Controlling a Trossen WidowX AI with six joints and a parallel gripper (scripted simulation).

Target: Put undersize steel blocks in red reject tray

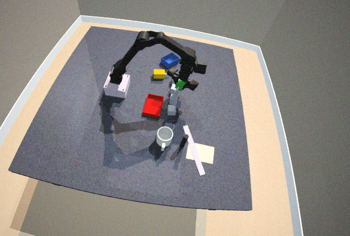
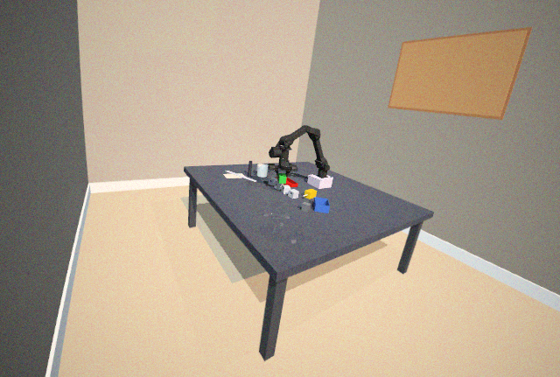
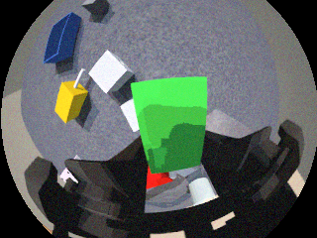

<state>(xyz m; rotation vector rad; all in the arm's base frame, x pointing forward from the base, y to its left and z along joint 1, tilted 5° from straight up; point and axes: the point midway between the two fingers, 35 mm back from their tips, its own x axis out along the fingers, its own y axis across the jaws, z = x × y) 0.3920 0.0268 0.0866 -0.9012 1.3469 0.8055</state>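
1. Our pincer (image 1: 180, 81) (image 3: 173, 154) grasps the green gauge (image 1: 180, 85) (image 2: 283, 178) (image 3: 170, 124) above the dark worktop (image 1: 70, 143) (image 2: 353, 223) (image 3: 223, 50).
2. Behind us, a corkboard (image 2: 458, 73) hangs on the grey wall.
3. Mug (image 1: 164, 136) (image 2: 262, 170) stands near the red tray (image 1: 152, 105) (image 2: 291, 183) (image 3: 158, 179).

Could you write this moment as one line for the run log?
gripper: shut on green gauge | gauge: raised near steel blocks | red tray: no block seen inside

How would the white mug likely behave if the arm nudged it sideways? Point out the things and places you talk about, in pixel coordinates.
The mug (image 1: 164, 136) (image 2: 262, 171) looks rigid, so it probably wouldn't deform. Standing upright on its base, it would likely slide before tipping. Its side handle might make it swivel if pushed there.
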